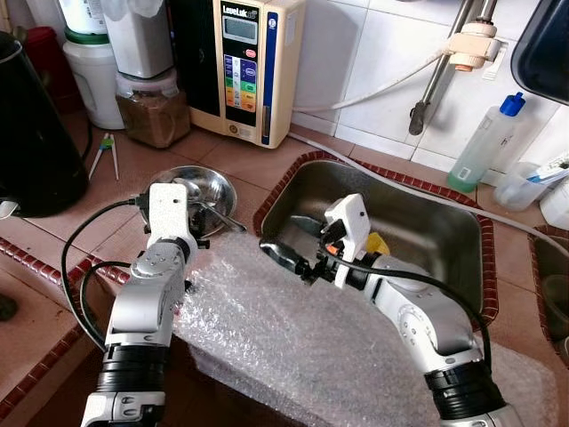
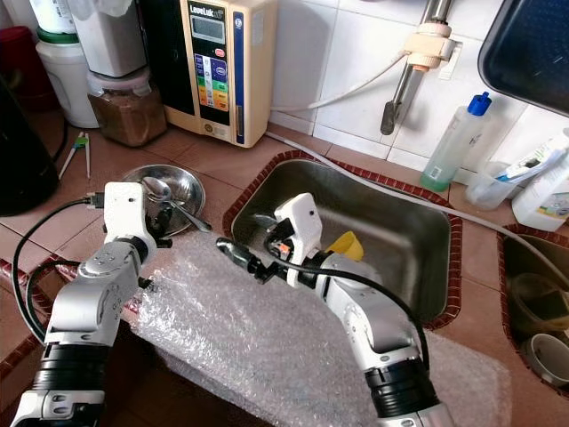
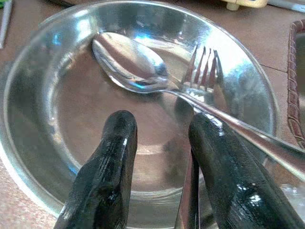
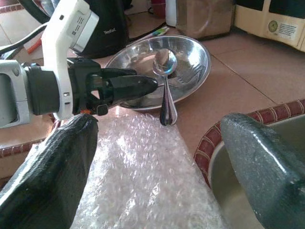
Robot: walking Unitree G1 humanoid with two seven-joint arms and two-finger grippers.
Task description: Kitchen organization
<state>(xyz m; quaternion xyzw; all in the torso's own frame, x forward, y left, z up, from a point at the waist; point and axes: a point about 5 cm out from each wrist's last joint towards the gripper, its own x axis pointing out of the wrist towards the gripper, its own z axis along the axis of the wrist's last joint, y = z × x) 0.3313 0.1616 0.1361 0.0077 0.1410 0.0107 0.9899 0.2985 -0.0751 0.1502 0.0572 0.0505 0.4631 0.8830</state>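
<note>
Bubble wrap [image 1: 293, 338] lies nearest across the tiled worktop [image 1: 258, 165], and over it the right tool [image 1: 283, 256] hovers empty with its fingers spread wide, at the near corner of the steel sink [image 1: 391, 227]. Just beyond the wrap sits a steel bowl [image 1: 218, 189] holding a spoon [image 3: 128, 64] and a fork [image 3: 205, 71]; the left tool [image 3: 162, 167] reaches over its rim, fingers parted and gripping nothing. Farther back stand a water ionizer [image 1: 253, 67] and jars [image 1: 151, 107].
</note>
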